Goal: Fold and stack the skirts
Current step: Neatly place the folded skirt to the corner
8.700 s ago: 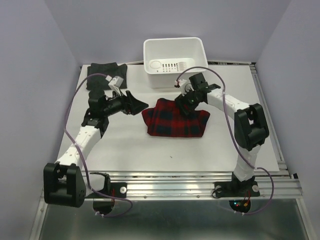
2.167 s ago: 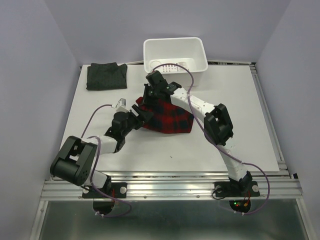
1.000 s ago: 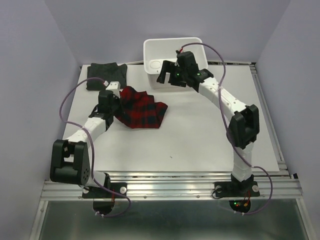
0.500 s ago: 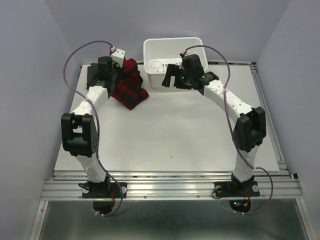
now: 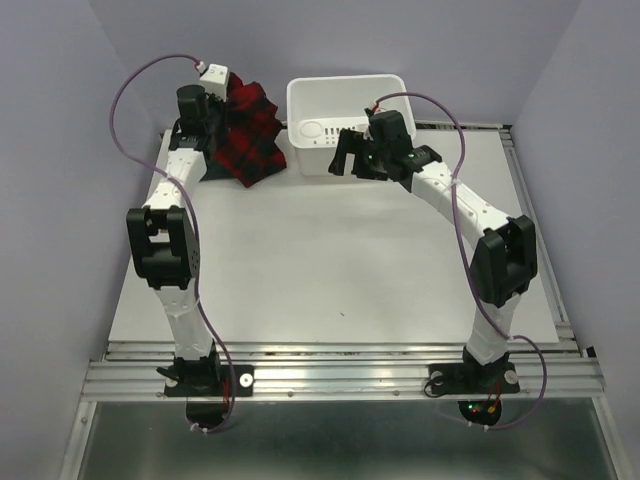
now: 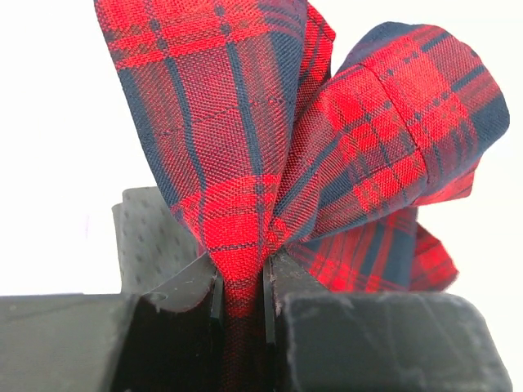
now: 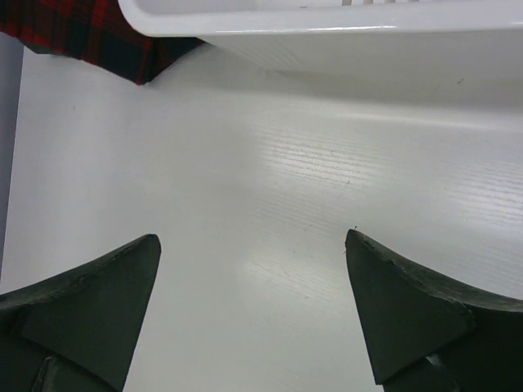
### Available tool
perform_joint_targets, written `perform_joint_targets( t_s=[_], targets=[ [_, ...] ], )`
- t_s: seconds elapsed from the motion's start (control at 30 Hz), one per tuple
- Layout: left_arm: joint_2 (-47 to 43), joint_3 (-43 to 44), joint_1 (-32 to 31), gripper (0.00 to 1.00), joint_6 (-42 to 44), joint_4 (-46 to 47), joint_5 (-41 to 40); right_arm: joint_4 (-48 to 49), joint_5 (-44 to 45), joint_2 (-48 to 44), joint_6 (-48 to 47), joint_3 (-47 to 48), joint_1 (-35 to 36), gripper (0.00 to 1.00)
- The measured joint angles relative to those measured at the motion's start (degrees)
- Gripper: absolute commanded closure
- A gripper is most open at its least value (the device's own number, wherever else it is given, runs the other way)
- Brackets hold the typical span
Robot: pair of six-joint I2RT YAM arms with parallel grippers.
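My tool (image 7: 252, 245) stands wide open, its two dark fingers (image 7: 90, 302) at the near corners of my sight with nothing between them but bare white table (image 7: 245, 163). Beyond them, across the far side, runs the white tub (image 7: 368, 41), its smooth rim and wall close above the table. At the tub's left end a corner of the red-and-navy plaid skirt (image 7: 73, 33) shows, partly hidden behind the rim. Whether that cloth touches the table I cannot tell.

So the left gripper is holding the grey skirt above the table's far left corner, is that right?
Not quite: the left gripper holds the red plaid skirt instead, as the left wrist view shows; the rest is right.
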Motion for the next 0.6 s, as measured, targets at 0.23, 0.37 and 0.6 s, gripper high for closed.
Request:
perform_joint_targets(
  t_s=[0.23,0.37,0.6],
  targets=[
    [1.9,4.4,2.9,1.0,-5.2,1.7,1.7,0.6,-0.9,0.0,0.0,-0.1,0.0,0.0],
    [3.5,5.8,5.6,1.0,-9.5,1.9,3.1,0.7,-1.1,0.0,0.0,-0.1,0.0,0.0],
    [6.6,5.9,10.7,1.0,-16.8,1.8,5.2,0.9,-1.9,0.0,0.0,-1.1,-0.1,0.0]
  ],
)
